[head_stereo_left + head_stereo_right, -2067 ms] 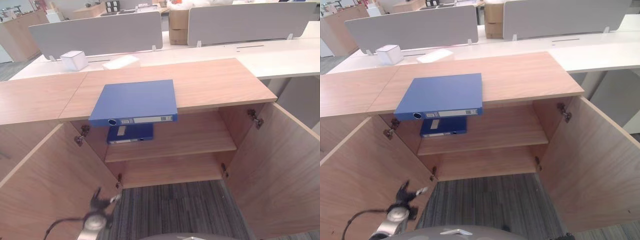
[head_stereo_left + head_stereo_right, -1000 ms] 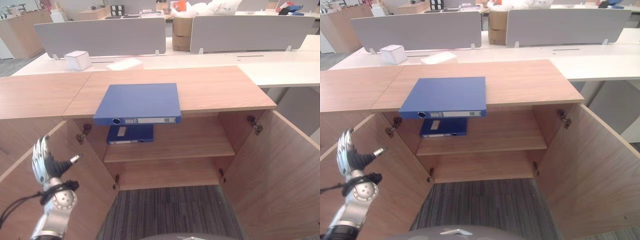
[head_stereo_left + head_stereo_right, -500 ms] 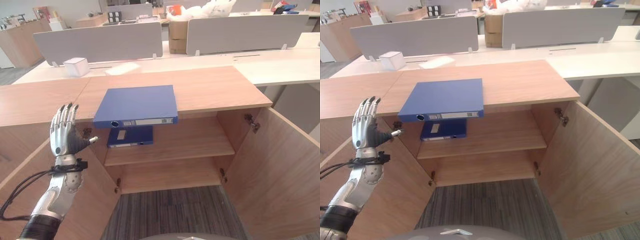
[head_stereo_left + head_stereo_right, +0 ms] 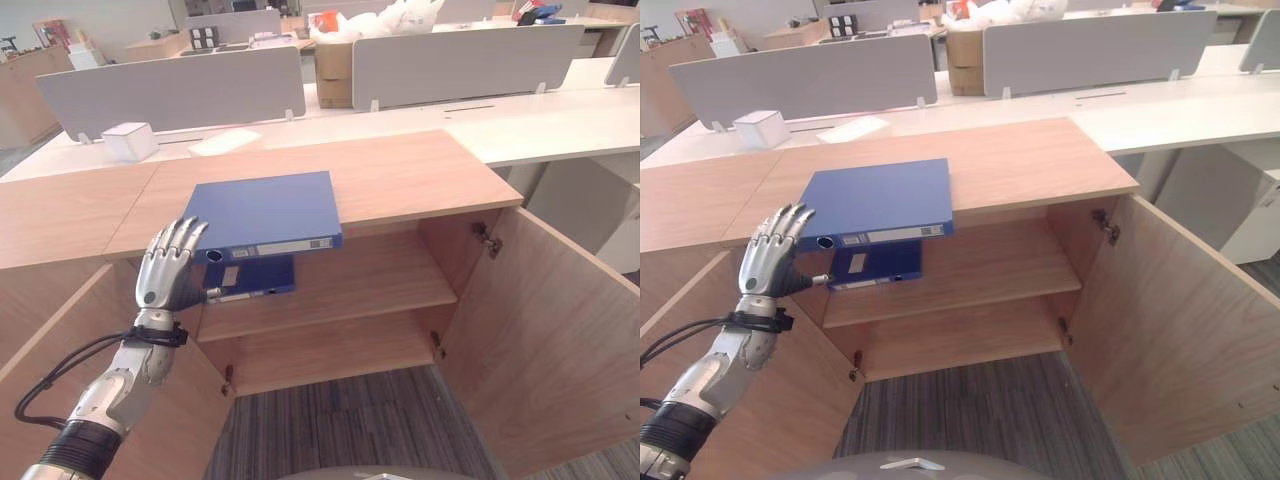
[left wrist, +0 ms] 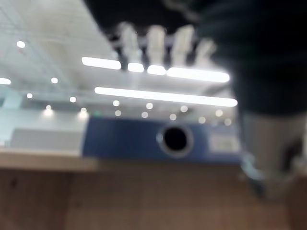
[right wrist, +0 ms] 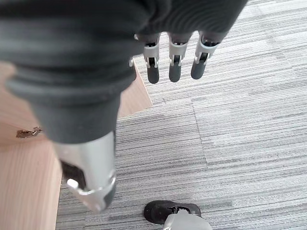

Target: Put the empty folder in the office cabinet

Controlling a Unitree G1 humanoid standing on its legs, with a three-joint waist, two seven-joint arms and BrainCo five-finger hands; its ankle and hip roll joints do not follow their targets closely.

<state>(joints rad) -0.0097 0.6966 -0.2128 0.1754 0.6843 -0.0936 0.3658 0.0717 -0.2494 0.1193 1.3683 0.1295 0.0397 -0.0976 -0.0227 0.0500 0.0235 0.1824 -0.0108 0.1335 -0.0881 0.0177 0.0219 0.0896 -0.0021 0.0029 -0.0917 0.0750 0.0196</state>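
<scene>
The left hand (image 4: 168, 268) has risen from low by the left door (image 4: 60, 380) and now stands just beside the folder (image 4: 262, 212), its fingers (image 4: 780, 232) straight and slightly spread, thumb held apart toward the spine. Whether the fingertips touch the folder's near left corner cannot be told; nothing is gripped.

The folder is a flat blue binder lying on the cabinet (image 4: 400, 175) top, just past the fingertips, its spine facing the robot and jutting over the front edge. The spine carries a round finger hole (image 5: 175, 138) at the end nearest the fingers and a pale label strip (image 4: 285, 246) along the rest. The cover is plain blue and lies closed.

Below the thumb, on the upper shelf (image 4: 350, 290), rests a second binder (image 4: 250, 277), darker blue, also spine outward. Both cabinet doors stand wide open.

The right hand (image 6: 175, 57) hangs over grey carpet (image 6: 240, 120), its fingers straight, side by side and holding nothing, with the right door's (image 4: 545, 320) edge just behind them.
</scene>
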